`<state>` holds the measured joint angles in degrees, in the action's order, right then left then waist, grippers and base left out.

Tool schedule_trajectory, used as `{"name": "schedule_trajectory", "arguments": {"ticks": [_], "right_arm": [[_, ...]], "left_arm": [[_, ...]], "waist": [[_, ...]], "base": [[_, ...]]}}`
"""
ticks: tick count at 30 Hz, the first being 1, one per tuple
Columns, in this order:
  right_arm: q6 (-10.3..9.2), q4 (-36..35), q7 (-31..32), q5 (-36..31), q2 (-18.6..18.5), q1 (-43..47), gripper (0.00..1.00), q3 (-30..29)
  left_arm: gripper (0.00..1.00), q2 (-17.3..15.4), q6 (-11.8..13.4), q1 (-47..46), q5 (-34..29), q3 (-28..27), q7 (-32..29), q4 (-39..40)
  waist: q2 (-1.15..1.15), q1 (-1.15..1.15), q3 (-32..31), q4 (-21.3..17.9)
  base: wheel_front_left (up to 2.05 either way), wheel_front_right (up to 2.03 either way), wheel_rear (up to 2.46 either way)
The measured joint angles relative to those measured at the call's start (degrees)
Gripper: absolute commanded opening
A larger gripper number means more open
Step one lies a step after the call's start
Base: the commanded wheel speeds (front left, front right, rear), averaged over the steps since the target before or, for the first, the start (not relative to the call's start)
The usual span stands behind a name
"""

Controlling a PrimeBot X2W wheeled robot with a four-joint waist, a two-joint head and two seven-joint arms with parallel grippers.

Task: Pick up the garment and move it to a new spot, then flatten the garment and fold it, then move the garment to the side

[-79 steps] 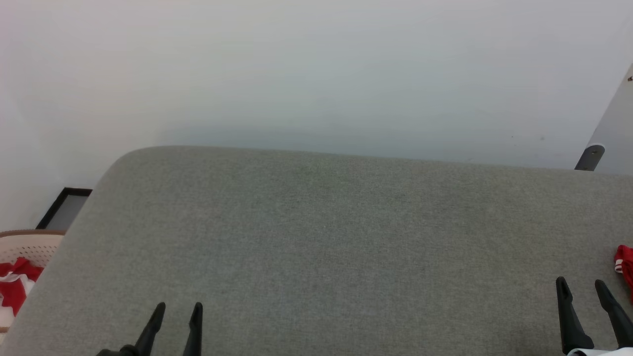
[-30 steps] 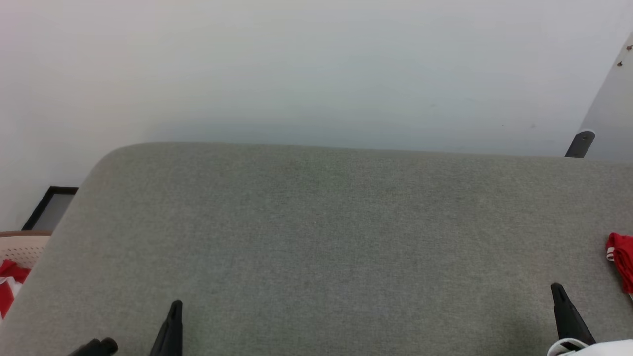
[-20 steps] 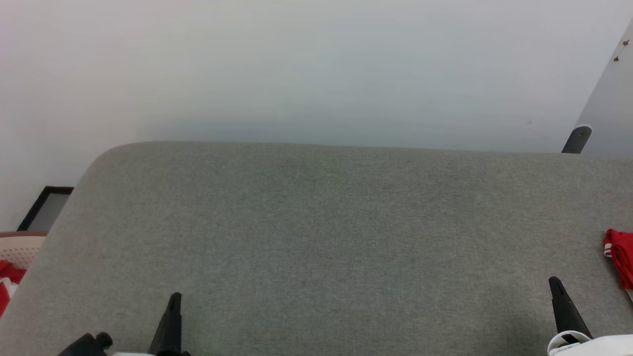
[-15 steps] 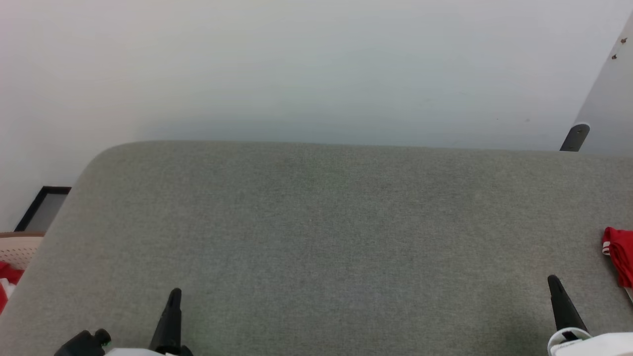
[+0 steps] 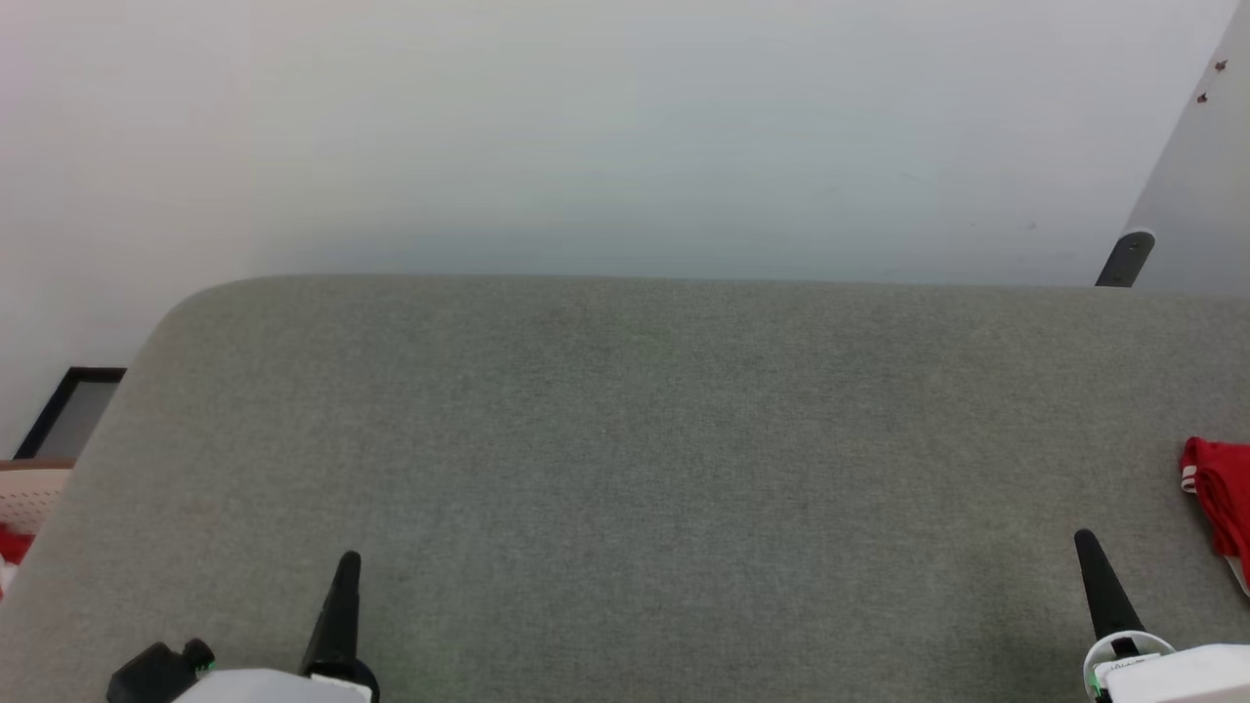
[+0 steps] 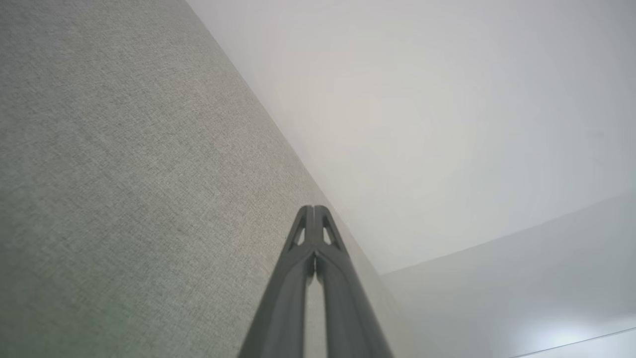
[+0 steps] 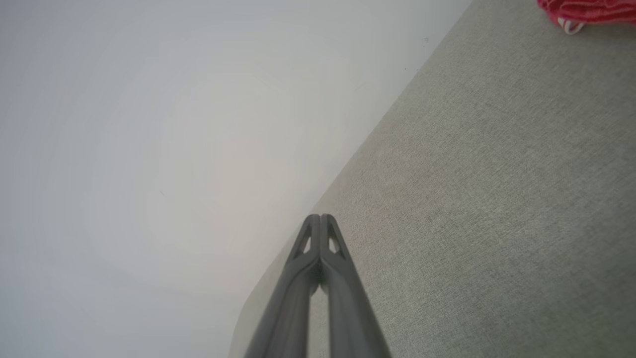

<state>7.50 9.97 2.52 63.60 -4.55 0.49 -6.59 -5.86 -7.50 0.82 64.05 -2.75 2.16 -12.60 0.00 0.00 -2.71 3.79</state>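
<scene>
The garment (image 5: 1214,493) is a bunched red cloth with white striped trim, lying on the grey fabric surface (image 5: 645,459) at the right edge of the head view. It also shows at the top right of the right wrist view as the garment (image 7: 586,11). My right gripper (image 5: 1084,543) is shut and empty, a short way to the left of the garment and nearer than it. Seen from its own wrist, the right gripper (image 7: 320,218) has its fingers pressed together. My left gripper (image 5: 348,564) is shut over the surface's near left part; the left gripper (image 6: 314,209) holds nothing.
A pale perforated basket (image 5: 27,480) with some red cloth (image 5: 12,545) in it stands off the surface's left edge. Behind it is a black-framed panel (image 5: 68,415). A pale wall runs behind the surface, and a grey post (image 5: 1123,259) stands at the far right.
Both grippers have gone from open to shut and turned edge-on since the earliest frame. The head camera has shifted, so the scene sits a little further left and higher.
</scene>
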Motion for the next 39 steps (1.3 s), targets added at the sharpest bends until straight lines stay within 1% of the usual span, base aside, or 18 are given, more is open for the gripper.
{"name": "schedule_trajectory", "arguments": {"ticks": [20, 39], "right_arm": [[-0.01, 1.47, 1.42, 10.24, 0.59, -2.36, 0.0, -0.01], [-0.02, 2.65, 2.56, 18.35, 1.11, -4.21, 0.0, -0.01]], "left_arm": [[0.0, 0.94, 0.01, -2.34, 10.15, -1.31, -3.11, -0.63], [0.0, 1.82, 0.01, -4.34, 18.22, -2.35, -5.63, -0.98]], "waist": [[0.0, 0.0, 0.85, -1.12], [0.0, 0.0, 1.66, -2.19]], "base": [[0.0, 0.0, 0.0], [0.0, 0.0, 0.0]]}}
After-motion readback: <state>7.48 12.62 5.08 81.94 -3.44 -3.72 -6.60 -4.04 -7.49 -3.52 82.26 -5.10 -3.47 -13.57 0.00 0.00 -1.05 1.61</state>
